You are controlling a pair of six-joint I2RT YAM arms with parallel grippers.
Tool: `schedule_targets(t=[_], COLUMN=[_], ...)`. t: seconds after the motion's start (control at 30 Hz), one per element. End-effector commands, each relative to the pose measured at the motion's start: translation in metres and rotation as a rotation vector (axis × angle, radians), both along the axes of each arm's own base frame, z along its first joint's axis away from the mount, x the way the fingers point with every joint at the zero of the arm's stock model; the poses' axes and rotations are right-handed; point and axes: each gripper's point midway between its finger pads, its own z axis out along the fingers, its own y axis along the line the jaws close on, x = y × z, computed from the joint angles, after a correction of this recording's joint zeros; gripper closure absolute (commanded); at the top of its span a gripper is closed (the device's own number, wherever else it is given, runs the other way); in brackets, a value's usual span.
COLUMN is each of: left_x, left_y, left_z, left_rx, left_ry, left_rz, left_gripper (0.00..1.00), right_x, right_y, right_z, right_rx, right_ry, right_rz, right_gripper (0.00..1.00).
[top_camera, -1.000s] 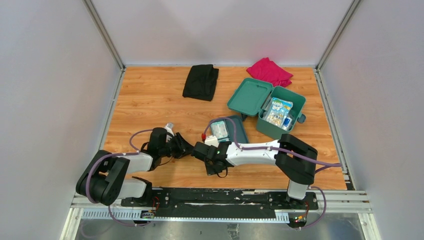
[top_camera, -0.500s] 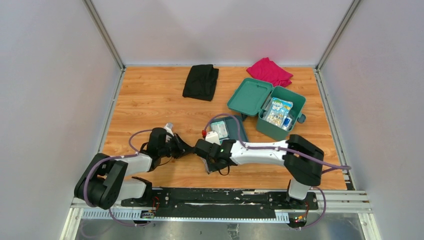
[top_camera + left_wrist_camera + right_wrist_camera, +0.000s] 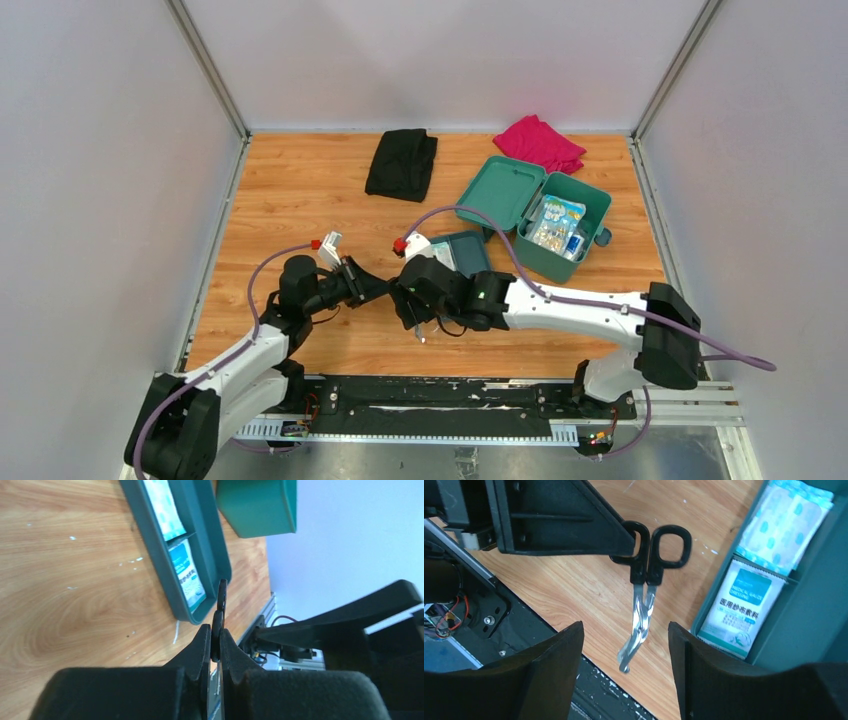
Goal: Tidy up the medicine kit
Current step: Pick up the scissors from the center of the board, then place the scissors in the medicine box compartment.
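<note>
Black-handled scissors (image 3: pixel 644 600) hang blades down above the wood, held by one handle ring (image 3: pixel 221 600) in my left gripper (image 3: pixel 215 632), which is shut on it. My right gripper (image 3: pixel 625 630) is open; the steel blades pass between its fingers without touching them. In the top view both grippers meet at the table's front centre, the left gripper (image 3: pixel 378 290) against the right gripper (image 3: pixel 412 305). The teal medicine kit (image 3: pixel 590 200) stands open at the back right, packets inside. Its flat inner tray (image 3: pixel 478 262) lies on the table beside my right wrist, holding white and blue packets (image 3: pixel 744 605).
A black folded cloth (image 3: pixel 402 163) lies at the back centre and a pink one (image 3: pixel 540 142) behind the kit. The kit's lid (image 3: pixel 500 192) lies open to its left. The black base rail (image 3: pixel 489 630) runs just below the scissors' tips.
My right gripper has opened and let go of the scissors, which now hang from the left gripper alone. The left gripper closed on the handle. Both arms shifted slightly away from the rail.
</note>
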Motion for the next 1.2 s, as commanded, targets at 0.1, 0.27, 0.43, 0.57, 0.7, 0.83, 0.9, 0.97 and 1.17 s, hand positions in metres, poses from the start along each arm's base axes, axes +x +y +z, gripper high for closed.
schedule_targets(t=[0.1, 0.27, 0.43, 0.57, 0.7, 0.83, 0.9, 0.97, 1.17], left_x=[-0.013, -0.015, -0.016, -0.014, -0.005, 0.008, 0.013, 0.012, 0.009], left_y=[-0.009, -0.010, -0.010, -0.010, -0.010, 0.012, 0.031, 0.052, 0.078], left_z=[0.031, 0.034, 0.037, 0.041, 0.062, 0.068, 0.069, 0.066, 0.079], left_rx=[-0.087, -0.096, -0.102, -0.104, -0.059, 0.184, 0.320, 0.436, 0.566], left_ry=[-0.028, -0.032, -0.042, -0.056, -0.116, -0.150, -0.173, -0.165, -0.196], left_rz=[-0.069, -0.075, -0.076, -0.076, -0.079, -0.006, 0.054, 0.110, 0.180], left_gripper=[1.00, 1.00, 1.00, 0.91, 0.55, 0.20, 0.12, 0.05, 0.00], right_x=[0.009, 0.016, 0.018, 0.022, 0.035, 0.060, 0.073, 0.084, 0.104], right_y=[0.015, 0.008, 0.009, 0.003, -0.023, -0.069, -0.096, -0.121, -0.144], right_z=[-0.011, -0.021, -0.025, -0.018, -0.001, 0.010, 0.002, -0.009, -0.037], right_rx=[-0.054, -0.133, -0.146, -0.136, -0.133, -0.182, -0.224, -0.285, -0.385], right_ry=[-0.039, -0.045, -0.041, -0.057, -0.122, -0.163, -0.123, -0.092, -0.010], right_rz=[0.065, 0.016, 0.004, -0.034, -0.131, -0.216, -0.242, -0.255, -0.172], right_gripper=[0.43, 0.52, 0.78, 1.00, 1.00, 1.00, 1.00, 1.00, 1.00])
